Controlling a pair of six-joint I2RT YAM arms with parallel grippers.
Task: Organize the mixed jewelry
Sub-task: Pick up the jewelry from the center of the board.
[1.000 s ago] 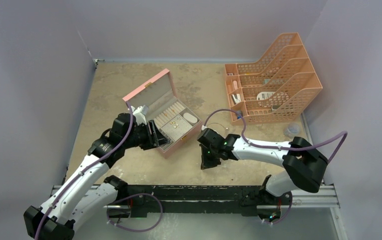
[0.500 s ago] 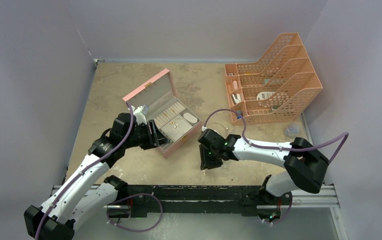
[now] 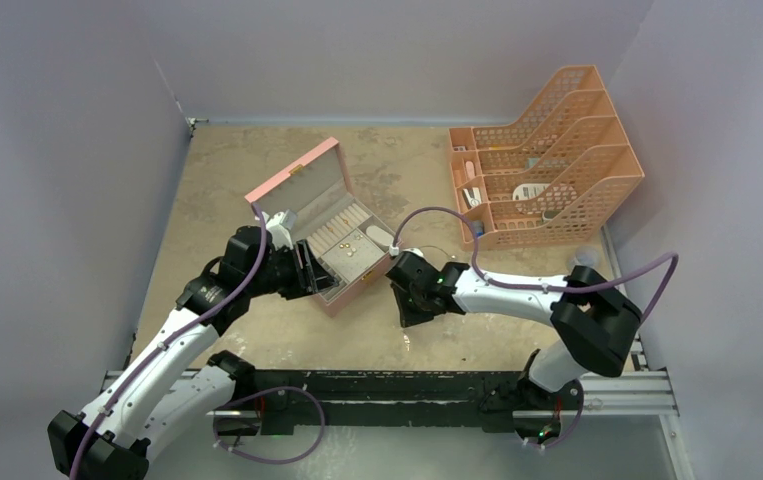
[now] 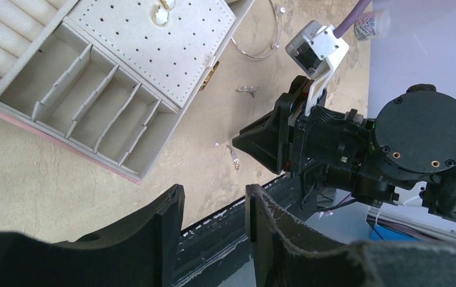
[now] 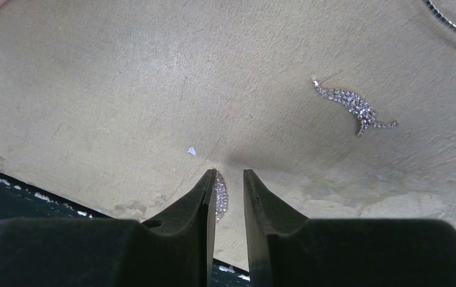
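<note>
right tool (image 5: 229,174) slightly parted astride sparkly piece (image 5: 220,197), seemingly not clamped; left tool (image 4: 214,190) released.

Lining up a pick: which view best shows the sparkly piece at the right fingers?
Right wrist: the sparkly piece lies close-up on the table, in the gap between the right fingers. Left wrist shows it only as a small glint. Top external: too small to make out.

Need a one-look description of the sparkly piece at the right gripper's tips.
Start at the pink box, then move toward the near edge of the table. The silvery rhinestone sliver lies between the fingertips of the right gripper. Its crescent twin sits farther in, toward the wire hoop.
</note>
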